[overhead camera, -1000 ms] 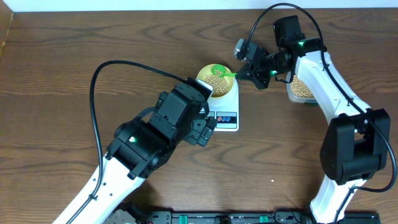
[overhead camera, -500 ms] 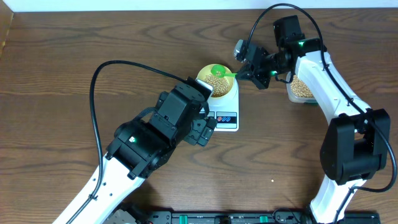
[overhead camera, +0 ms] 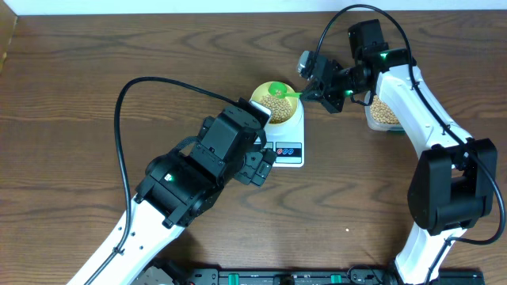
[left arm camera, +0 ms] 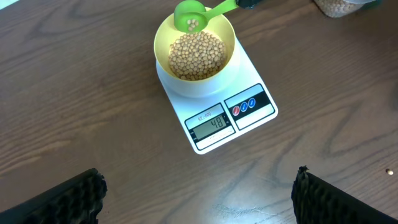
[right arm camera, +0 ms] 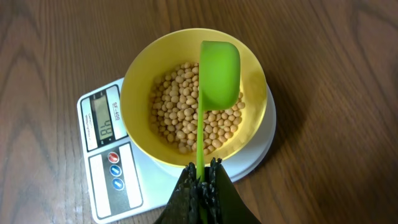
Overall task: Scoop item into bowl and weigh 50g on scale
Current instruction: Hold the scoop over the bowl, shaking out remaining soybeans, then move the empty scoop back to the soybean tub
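Note:
The yellow-green bowl (overhead camera: 275, 101) stands on the white scale (overhead camera: 287, 146) and holds many tan beans (left arm camera: 197, 55). The scale's display (left arm camera: 211, 124) reads 48. My right gripper (right arm camera: 202, 180) is shut on the handle of a green scoop (right arm camera: 219, 71), held over the bowl's far side. In the left wrist view the scoop (left arm camera: 189, 15) holds a few beans. My left gripper (left arm camera: 199, 199) is open and empty, above the table in front of the scale. In the overhead view it sits by the scale's left front (overhead camera: 261, 162).
A clear container of beans (overhead camera: 383, 112) stands right of the scale, partly under the right arm. The left arm's black cable (overhead camera: 158, 83) loops over the table at the left.

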`<state>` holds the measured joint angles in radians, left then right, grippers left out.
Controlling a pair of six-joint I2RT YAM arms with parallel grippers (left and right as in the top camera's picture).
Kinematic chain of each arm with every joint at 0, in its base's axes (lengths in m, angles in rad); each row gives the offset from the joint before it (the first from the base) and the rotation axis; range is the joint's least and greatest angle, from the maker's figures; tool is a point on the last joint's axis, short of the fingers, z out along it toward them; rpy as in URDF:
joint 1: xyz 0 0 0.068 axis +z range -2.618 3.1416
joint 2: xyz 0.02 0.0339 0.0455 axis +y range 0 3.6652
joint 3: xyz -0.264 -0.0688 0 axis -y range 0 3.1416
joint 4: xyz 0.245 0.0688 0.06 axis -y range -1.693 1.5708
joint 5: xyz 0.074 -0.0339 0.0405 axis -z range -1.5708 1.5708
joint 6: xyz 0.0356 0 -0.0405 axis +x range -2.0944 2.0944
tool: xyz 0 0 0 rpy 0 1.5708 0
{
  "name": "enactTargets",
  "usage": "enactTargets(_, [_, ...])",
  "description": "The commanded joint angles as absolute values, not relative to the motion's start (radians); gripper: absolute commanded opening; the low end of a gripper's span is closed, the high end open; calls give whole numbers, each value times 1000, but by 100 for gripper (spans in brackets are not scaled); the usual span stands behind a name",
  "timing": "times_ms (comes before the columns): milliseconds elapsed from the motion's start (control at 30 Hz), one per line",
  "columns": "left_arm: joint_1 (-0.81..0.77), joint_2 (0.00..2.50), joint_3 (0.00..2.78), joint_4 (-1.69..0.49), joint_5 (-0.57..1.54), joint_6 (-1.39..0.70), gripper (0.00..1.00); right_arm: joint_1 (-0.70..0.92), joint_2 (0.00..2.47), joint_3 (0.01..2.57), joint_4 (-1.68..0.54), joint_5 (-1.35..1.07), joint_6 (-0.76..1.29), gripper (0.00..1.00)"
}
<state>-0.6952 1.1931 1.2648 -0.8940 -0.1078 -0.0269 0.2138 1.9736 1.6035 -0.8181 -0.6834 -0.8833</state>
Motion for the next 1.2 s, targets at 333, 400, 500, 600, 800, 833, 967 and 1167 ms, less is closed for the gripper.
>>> enactTargets(333, [-690, 1188, 1271, -897, -117, -35, 98, 224, 1941, 1625, -818, -698, -966, 1])
enactTargets(400, [-690, 1188, 1271, -897, -117, -35, 98, 224, 1941, 1625, -818, -698, -1006, 1])
enactTargets(500, [-690, 1188, 1271, -897, -117, -34, 98, 224, 1941, 1625, -809, -698, -1045, 1])
enactTargets(600, [-690, 1188, 1271, -897, -117, -35, 98, 224, 1941, 1625, -796, -698, -1050, 1])
enactTargets(800, [-690, 1188, 1271, -897, -117, -35, 98, 224, 1941, 1625, -792, -698, -1103, 1])
enactTargets(833, [-690, 1188, 1271, -897, -117, -35, 98, 224, 1941, 1625, -791, -698, -1125, 1])
enactTargets(967, [-690, 1188, 1271, -897, -117, -35, 98, 224, 1941, 1625, -769, -698, -1169, 1])
enactTargets(1167, [-690, 1188, 1271, -897, -117, -35, 98, 224, 1941, 1625, -746, -698, -1169, 1])
